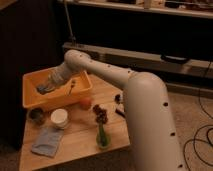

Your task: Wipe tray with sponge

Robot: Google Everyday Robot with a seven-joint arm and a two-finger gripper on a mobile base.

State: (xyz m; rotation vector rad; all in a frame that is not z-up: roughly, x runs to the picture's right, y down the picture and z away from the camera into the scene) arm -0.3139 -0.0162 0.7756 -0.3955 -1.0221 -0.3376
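A yellow tray [35,102] sits at the back left of the small wooden table [80,140]. My gripper [46,87] is over the tray, holding a grey-blue sponge [44,89] above the tray floor toward its left half. The white arm [105,75] reaches in from the right over the tray's back rim. A small utensil [72,86] leans inside the tray at its right side.
In front of the tray stand a dark cup [36,115], a white cup [59,118] and an orange fruit [85,103]. A blue-grey cloth [48,141] lies at the front left. A green vase with dark flowers [102,131] stands mid-table. Dark items [119,99] lie behind my arm.
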